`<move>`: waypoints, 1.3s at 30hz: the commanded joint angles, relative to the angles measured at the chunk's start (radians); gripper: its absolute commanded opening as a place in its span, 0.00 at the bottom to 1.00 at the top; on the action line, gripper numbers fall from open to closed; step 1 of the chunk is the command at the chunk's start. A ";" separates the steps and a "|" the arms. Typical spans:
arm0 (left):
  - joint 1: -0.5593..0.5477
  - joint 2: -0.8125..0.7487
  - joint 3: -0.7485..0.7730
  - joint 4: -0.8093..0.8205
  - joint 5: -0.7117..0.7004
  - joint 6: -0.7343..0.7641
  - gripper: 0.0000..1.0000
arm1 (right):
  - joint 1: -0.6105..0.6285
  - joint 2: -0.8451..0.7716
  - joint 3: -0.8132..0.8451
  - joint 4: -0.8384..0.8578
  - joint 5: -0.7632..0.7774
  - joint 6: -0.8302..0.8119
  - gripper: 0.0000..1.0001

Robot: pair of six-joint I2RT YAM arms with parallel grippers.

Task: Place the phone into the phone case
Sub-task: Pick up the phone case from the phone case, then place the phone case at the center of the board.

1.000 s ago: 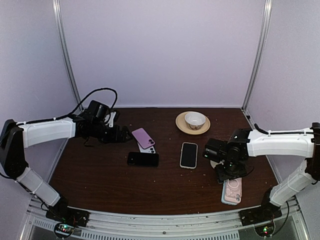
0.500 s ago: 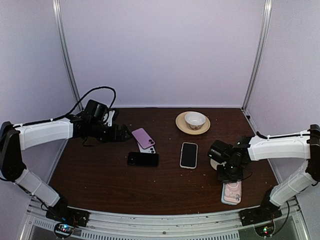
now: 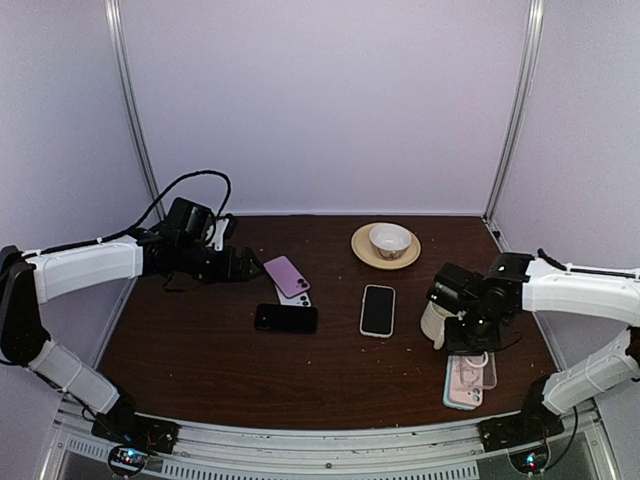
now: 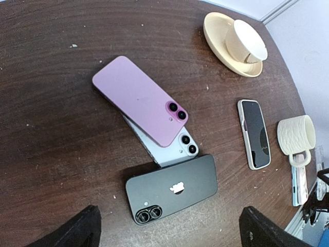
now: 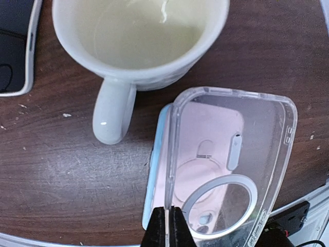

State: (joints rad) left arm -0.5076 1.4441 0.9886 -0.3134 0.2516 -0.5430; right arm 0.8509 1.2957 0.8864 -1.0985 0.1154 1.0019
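A clear phone case (image 5: 241, 154) with a ring on its back hangs tilted over a pink case (image 5: 205, 128) that rests on a blue one (image 5: 159, 154). My right gripper (image 5: 169, 226) is shut on the clear case's long rim. From above, that clear case (image 3: 482, 368) sits by the right front edge. Several phones lie left of centre: a purple phone (image 4: 140, 99) on a pale blue phone (image 4: 169, 149), and a black phone (image 4: 172, 188) face down. My left gripper (image 4: 169, 231) hovers open above the black phone, with nothing between its fingers.
A phone in a white case (image 3: 378, 310) lies face up mid-table. A white mug (image 3: 434, 324) stands just left of my right gripper (image 3: 468, 350). A bowl on a saucer (image 3: 388, 240) is at the back. White walls surround the table.
My right gripper has shut on the clear case's rim and lifted it off the pink case, shifting right. The left arm has barely moved.
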 commanded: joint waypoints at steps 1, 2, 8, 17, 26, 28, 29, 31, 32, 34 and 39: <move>-0.002 -0.044 0.001 0.049 0.025 0.018 0.98 | -0.020 -0.125 0.123 -0.261 0.184 0.026 0.00; -0.003 -0.049 0.000 0.051 0.025 0.018 0.98 | -0.033 -0.145 0.158 -0.302 0.226 0.025 0.00; -0.002 -0.070 -0.001 0.057 0.032 0.019 0.98 | -0.057 -0.070 0.539 -0.367 0.413 -0.128 0.00; -0.002 -0.119 -0.021 0.034 0.002 0.059 0.97 | 0.118 0.349 0.790 -0.006 0.119 -0.205 0.00; -0.002 -0.124 -0.035 0.058 0.045 0.036 0.97 | 0.280 0.566 0.560 0.205 -0.149 -0.009 0.00; -0.002 -0.132 -0.042 0.063 0.046 0.032 0.97 | 0.302 0.595 0.518 0.233 -0.171 0.031 0.00; -0.002 -0.135 -0.047 0.067 0.048 0.029 0.98 | 0.308 0.604 0.488 0.274 -0.190 0.052 0.00; -0.003 -0.141 -0.053 0.076 0.051 0.024 0.98 | 0.309 0.617 0.445 0.333 -0.220 0.069 0.00; -0.003 -0.142 -0.053 0.076 0.053 0.023 0.98 | 0.309 0.627 0.436 0.338 -0.216 0.074 0.00; -0.003 -0.143 -0.052 0.076 0.059 0.023 0.98 | 0.307 0.654 0.437 0.326 -0.205 0.075 0.00; -0.003 -0.155 -0.054 0.074 0.054 0.026 0.97 | 0.317 0.678 0.401 0.358 -0.219 0.117 0.00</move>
State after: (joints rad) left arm -0.5076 1.3193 0.9417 -0.2852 0.2951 -0.5129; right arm 1.1610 1.9526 1.3281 -0.8108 -0.0864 1.0603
